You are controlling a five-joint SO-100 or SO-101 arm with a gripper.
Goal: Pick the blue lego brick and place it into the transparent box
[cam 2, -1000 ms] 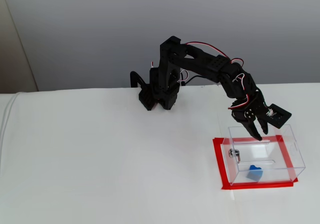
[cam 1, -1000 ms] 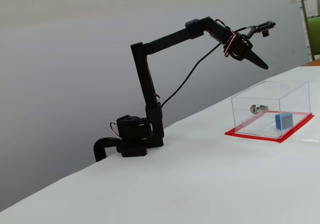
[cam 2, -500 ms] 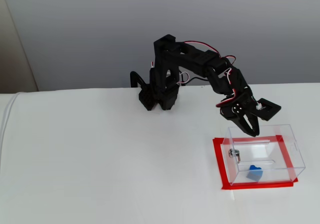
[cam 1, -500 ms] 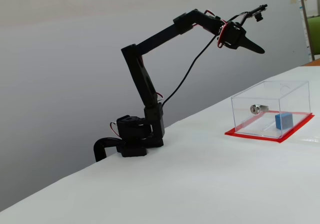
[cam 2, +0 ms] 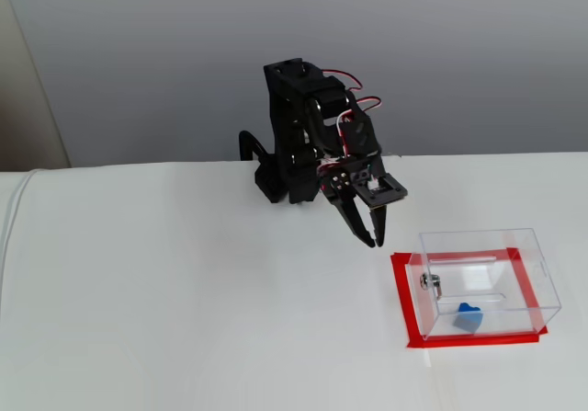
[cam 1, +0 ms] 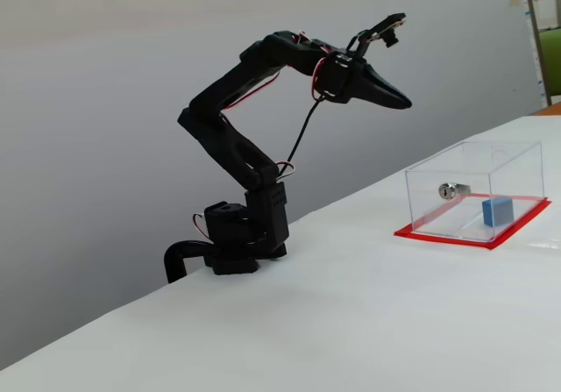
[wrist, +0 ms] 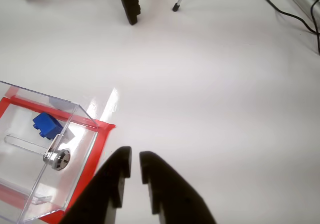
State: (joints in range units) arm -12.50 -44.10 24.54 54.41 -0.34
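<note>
We saw the blue lego brick [wrist: 47, 125] lying inside the transparent box [wrist: 85, 121], down on the bottom, close to the wall with the little silver lock [wrist: 59, 158]. Both fixed views showed it there too [cam 1: 497, 210] [cam 2: 469, 318]. The box [cam 2: 542, 273] stood on its flat red base [cam 2: 401, 301] on the white counter [cam 2: 184, 301]. We think the red base was there to mark the spot and make the clear box easy to find.

Our gripper [wrist: 135, 160] held nothing. Its two black fingers [wrist: 165, 184] were almost together, with only a thin gap between them, so we would call it clenched on nothing. In the wrist view it pointed at the bare counter just beside the red corner of the box. In a fixed view the gripper [cam 1: 405, 104] hung high in the air, well apart from the box [cam 1: 473, 160], with the arm [cam 1: 237, 103] folded back over its stand. In the other fixed view the gripper [cam 2: 373, 243] was near the box's left side but not over it.

Since the brick sat in the box and nothing was in the gripper, we judged the job was done. We think the arm was up and away so it would not bump the box.
</note>
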